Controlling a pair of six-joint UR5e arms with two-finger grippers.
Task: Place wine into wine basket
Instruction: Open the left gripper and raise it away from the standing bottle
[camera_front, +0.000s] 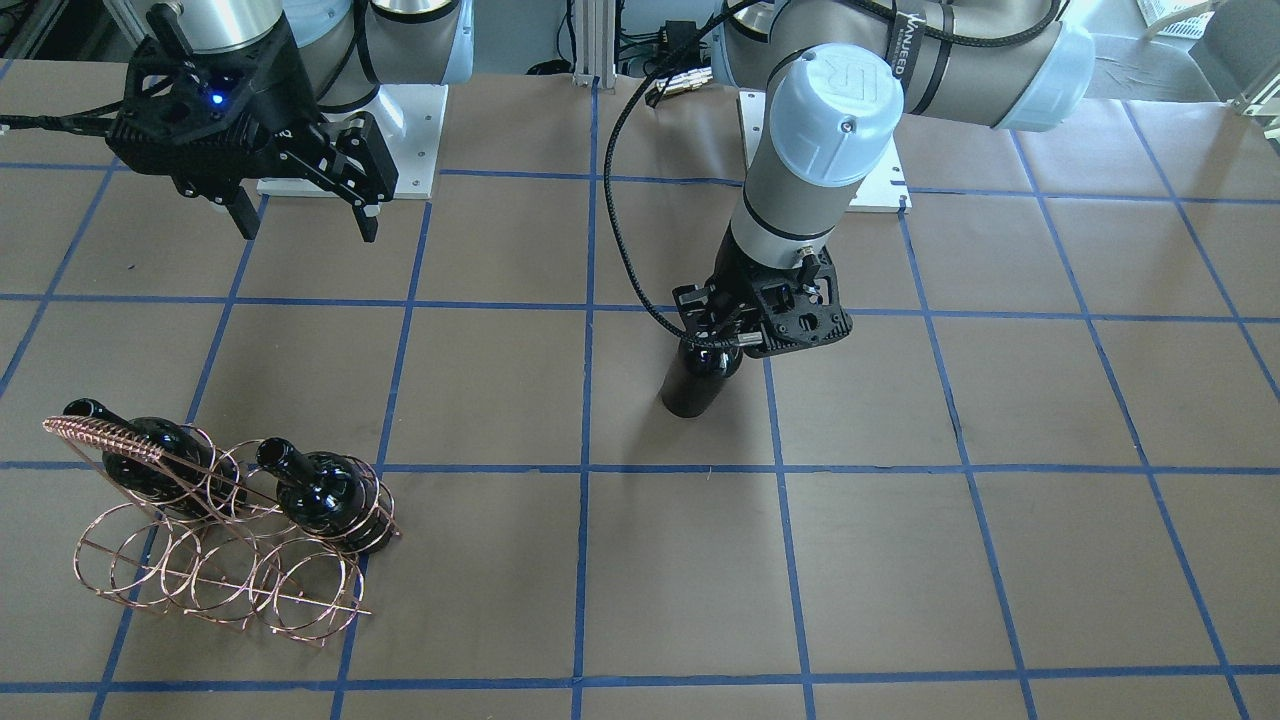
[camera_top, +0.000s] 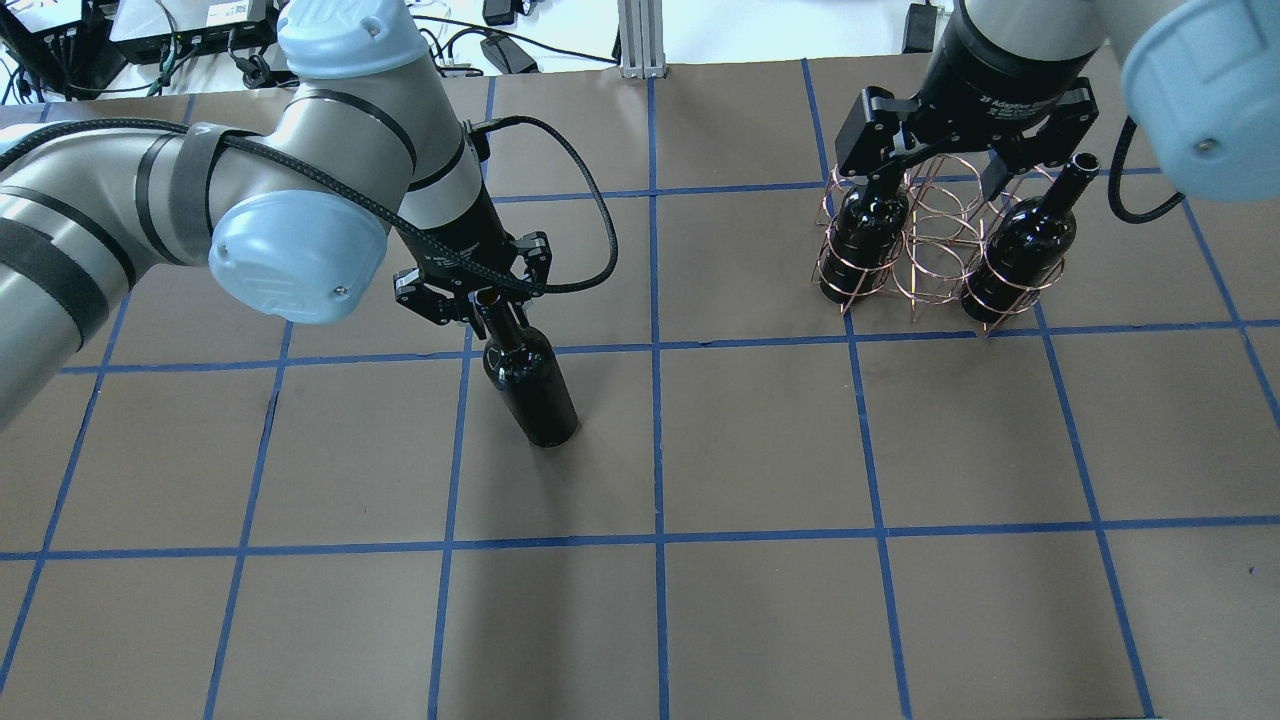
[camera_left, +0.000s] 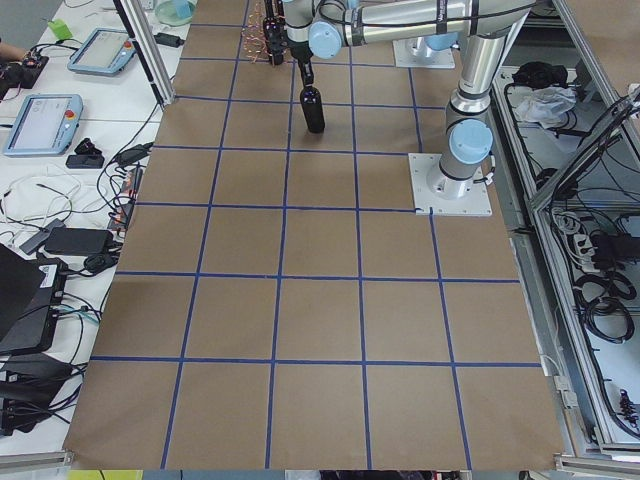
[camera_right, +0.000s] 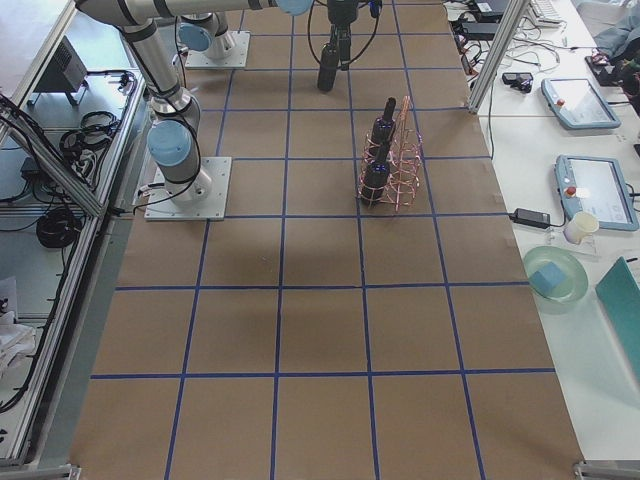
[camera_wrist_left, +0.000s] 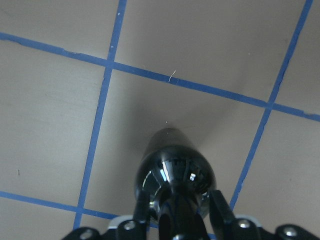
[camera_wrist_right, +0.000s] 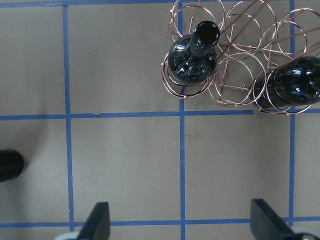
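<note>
The wine (camera_top: 530, 390) is a glossy near-black bottle, upright at the table's middle-left. My left gripper (camera_top: 490, 300) is opening around its neck from above; I cannot tell whether its base touches the table. It also shows in the front view (camera_front: 695, 385) and the left wrist view (camera_wrist_left: 172, 170). The wine basket (camera_top: 935, 260) is a copper wire rack at the far right, also in the front view (camera_front: 215, 560). My right gripper (camera_top: 945, 175) is open and empty, high above the basket, with its fingers (camera_wrist_right: 100, 220) spread wide.
Two identical bottles (camera_top: 870, 230) (camera_top: 1030, 245) stand tilted in the basket's outer rings; the middle rings between them are empty. Brown paper with blue tape lines (camera_top: 655, 440) covers the table. The arms' base plates (camera_front: 350, 140) sit at the robot's side.
</note>
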